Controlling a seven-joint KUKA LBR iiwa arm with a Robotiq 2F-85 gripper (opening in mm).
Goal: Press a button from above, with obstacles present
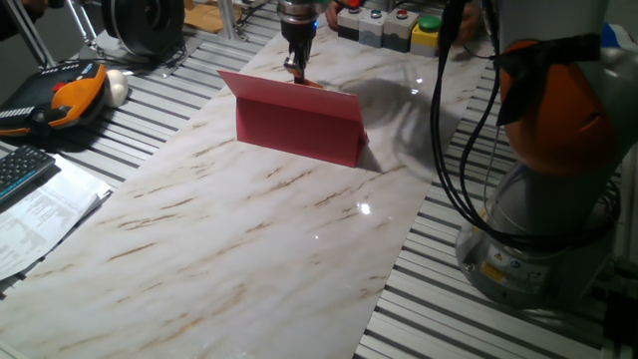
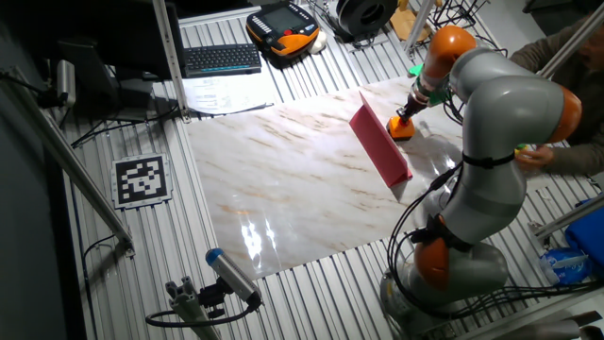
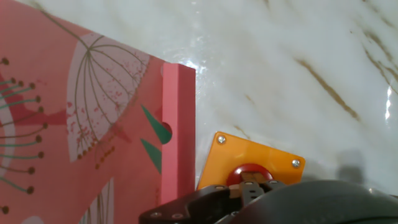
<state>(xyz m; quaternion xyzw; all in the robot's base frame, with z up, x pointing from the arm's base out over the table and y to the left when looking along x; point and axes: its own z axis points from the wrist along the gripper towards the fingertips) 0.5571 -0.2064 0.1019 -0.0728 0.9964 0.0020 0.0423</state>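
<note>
Directly over the button (image 3: 249, 173) behind the red panel (image 1: 299, 125), claw (image 1: 296, 68) shut.

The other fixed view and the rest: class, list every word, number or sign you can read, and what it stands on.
No text is readable in any view.
Printed sheets: print too small.
Black-and-white square marker: a pattern, no letters.
Yellow label on the robot base: blurred.
Red panel: plant drawing only.

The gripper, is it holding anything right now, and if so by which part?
Nothing is held. The gripper is down over the button on its orange plate, beside the red panel; no object sits between its fingers.
</note>
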